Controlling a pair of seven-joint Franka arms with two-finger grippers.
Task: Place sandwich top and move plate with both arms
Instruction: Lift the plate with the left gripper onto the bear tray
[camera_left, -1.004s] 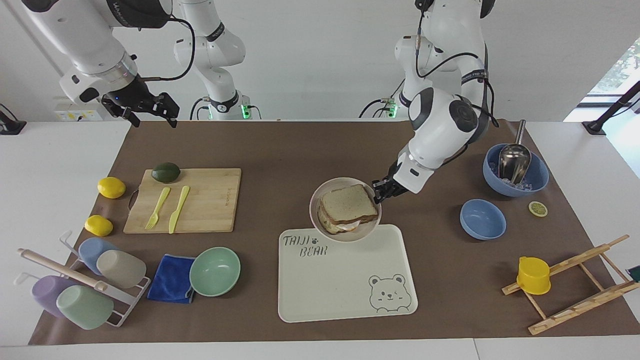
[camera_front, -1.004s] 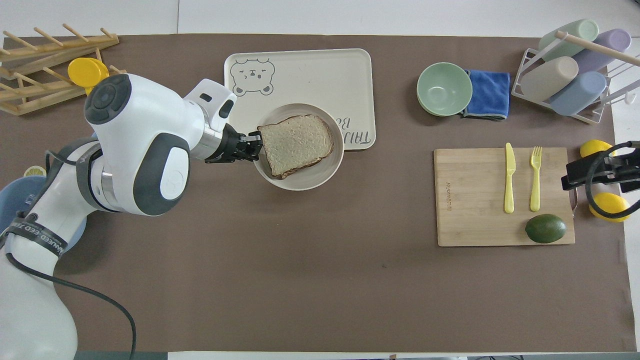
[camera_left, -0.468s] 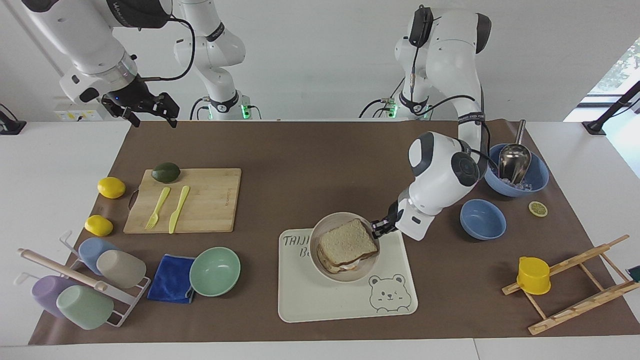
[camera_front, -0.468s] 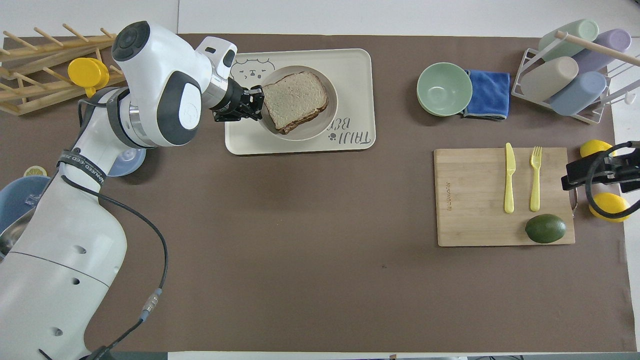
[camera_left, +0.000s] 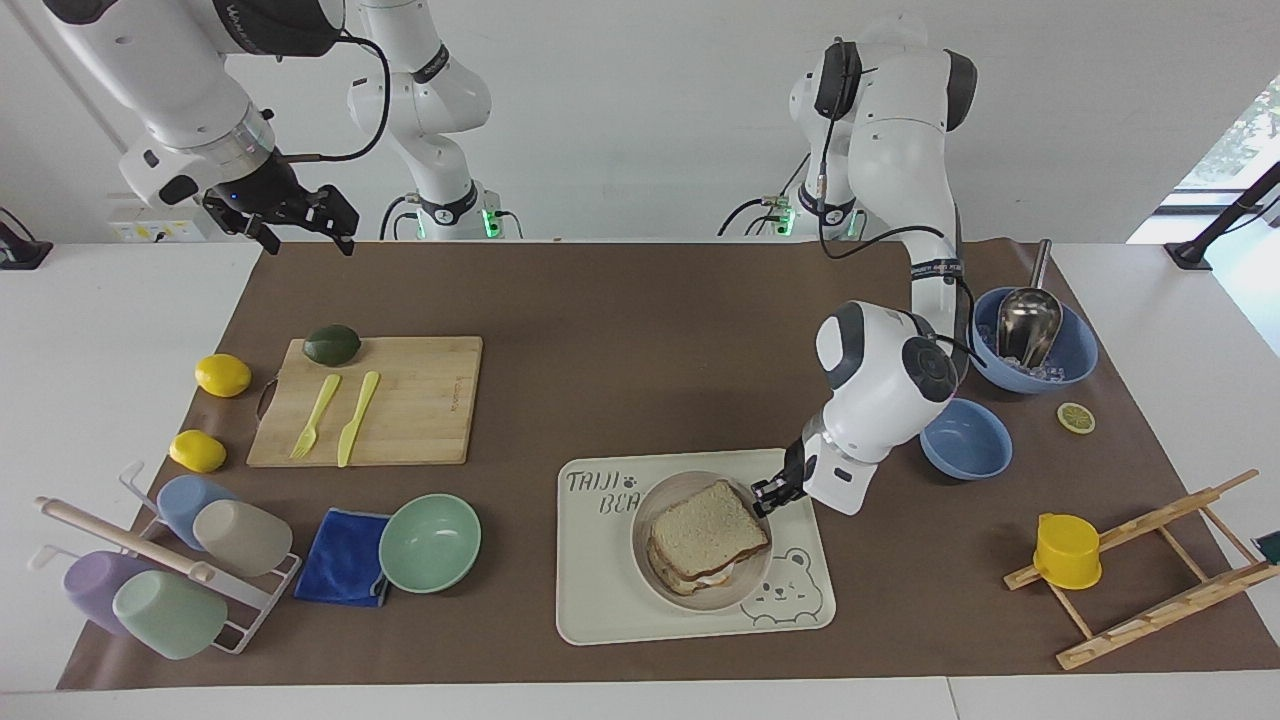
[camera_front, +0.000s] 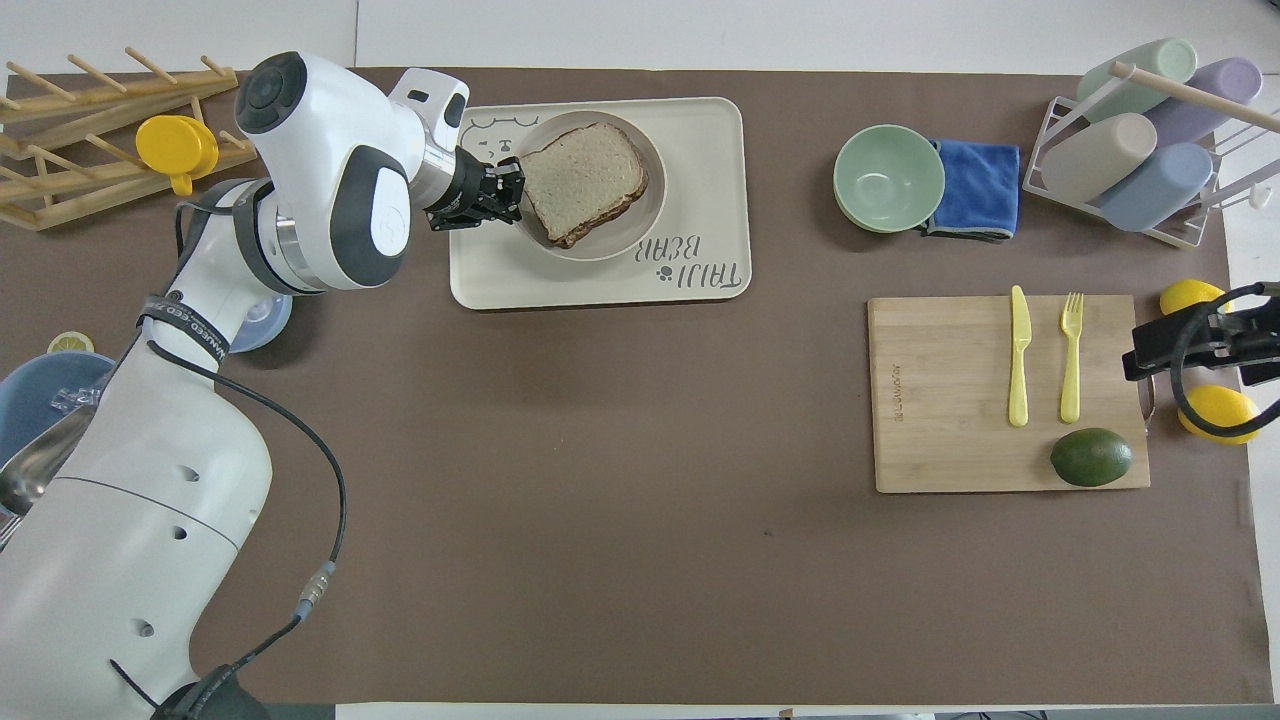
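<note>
The sandwich top (camera_left: 708, 527) (camera_front: 583, 178), a speckled brown-crusted slice, lies on the stacked sandwich in the round beige plate (camera_left: 690, 482) (camera_front: 620, 235). The plate is over the cream bear tray (camera_left: 610, 600) (camera_front: 700, 160), at the bear-drawing end; I cannot tell whether it rests on the tray or hangs just above it. My left gripper (camera_left: 768, 492) (camera_front: 510, 188) is shut on the plate's rim, on the side toward the left arm's end. My right gripper (camera_left: 305, 235) (camera_front: 1150, 350) hangs open in the air over the mat's edge at the right arm's end, holding nothing, and waits.
A cutting board (camera_left: 420, 400) with avocado, fork and knife, two lemons (camera_left: 222, 374), a mint-green bowl (camera_left: 430, 542), a blue cloth and a cup rack (camera_left: 160, 570) sit toward the right arm's end. Two blue bowls (camera_left: 965, 440), a lemon slice and a wooden rack with a yellow cup (camera_left: 1067, 550) sit toward the left arm's end.
My left gripper has carried the plate with the sandwich away from the robots, from the brown mat to over the tray. The right arm has not moved.
</note>
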